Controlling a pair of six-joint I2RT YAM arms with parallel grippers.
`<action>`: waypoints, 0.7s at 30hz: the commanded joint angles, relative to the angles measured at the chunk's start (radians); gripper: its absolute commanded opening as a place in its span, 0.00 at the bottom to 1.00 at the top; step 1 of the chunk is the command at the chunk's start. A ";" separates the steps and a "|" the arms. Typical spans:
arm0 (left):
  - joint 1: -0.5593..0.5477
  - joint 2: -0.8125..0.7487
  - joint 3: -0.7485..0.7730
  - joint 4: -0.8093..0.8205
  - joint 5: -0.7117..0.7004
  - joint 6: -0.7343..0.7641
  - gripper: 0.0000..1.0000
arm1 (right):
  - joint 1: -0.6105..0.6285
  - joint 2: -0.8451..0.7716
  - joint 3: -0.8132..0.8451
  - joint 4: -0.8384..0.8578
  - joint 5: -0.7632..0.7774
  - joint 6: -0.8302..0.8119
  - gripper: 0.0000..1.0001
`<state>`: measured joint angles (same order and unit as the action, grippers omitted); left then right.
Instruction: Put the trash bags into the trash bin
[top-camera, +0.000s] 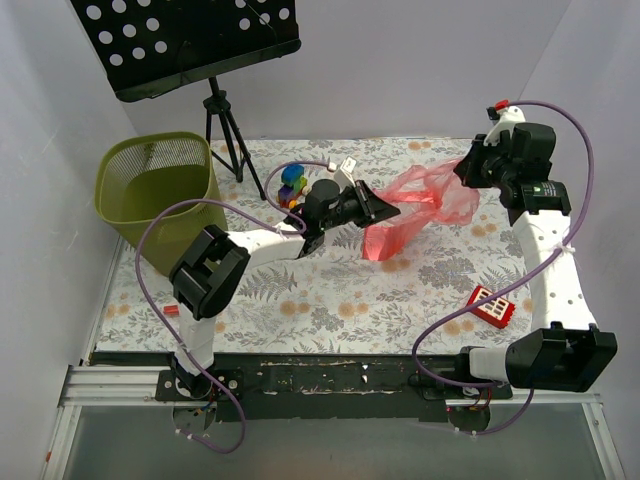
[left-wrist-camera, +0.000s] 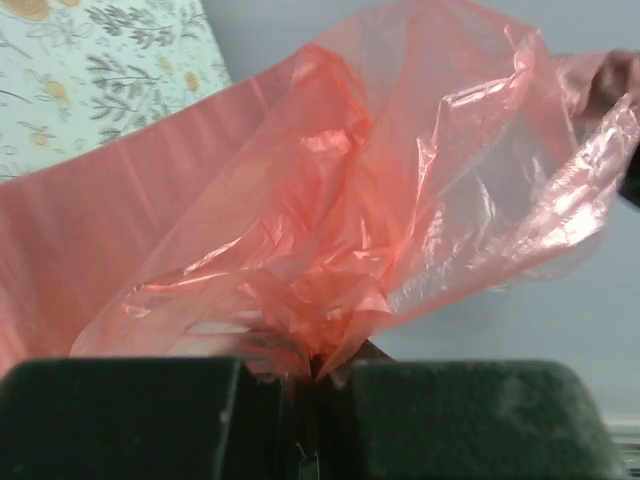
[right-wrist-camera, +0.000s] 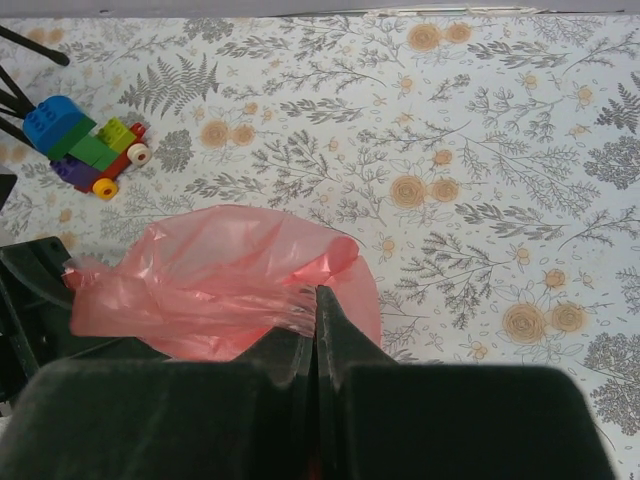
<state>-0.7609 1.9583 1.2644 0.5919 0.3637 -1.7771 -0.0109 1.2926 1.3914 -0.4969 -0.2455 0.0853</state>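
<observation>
A red-pink translucent trash bag (top-camera: 415, 205) hangs stretched above the middle of the table between both grippers. My left gripper (top-camera: 385, 207) is shut on its left edge, and the film bunches at the jaws in the left wrist view (left-wrist-camera: 330, 250). My right gripper (top-camera: 468, 168) is shut on its right edge; the bag shows in the right wrist view (right-wrist-camera: 220, 280) pinched at the fingertips (right-wrist-camera: 318, 300). The olive-green mesh trash bin (top-camera: 155, 185) stands upright at the far left, apart from both grippers.
A black perforated music stand (top-camera: 190, 40) on a tripod stands behind the bin. A small toy of coloured bricks (top-camera: 292, 183) lies near the left wrist and shows in the right wrist view (right-wrist-camera: 85, 150). A red block with white squares (top-camera: 491, 306) lies at the right front.
</observation>
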 joint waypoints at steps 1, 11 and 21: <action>0.020 -0.059 0.017 -0.134 -0.005 0.152 0.00 | -0.030 -0.007 0.029 0.047 -0.005 0.005 0.01; 0.185 -0.229 -0.007 -0.483 0.101 0.546 0.00 | -0.095 -0.075 -0.038 0.063 0.213 -0.110 0.01; 0.238 -0.272 0.197 -0.719 0.228 0.876 0.00 | -0.095 -0.148 -0.108 -0.043 0.013 -0.275 0.09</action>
<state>-0.5358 1.7687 1.3727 -0.0040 0.5159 -1.0786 -0.1028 1.1755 1.2823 -0.5011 -0.0872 -0.0776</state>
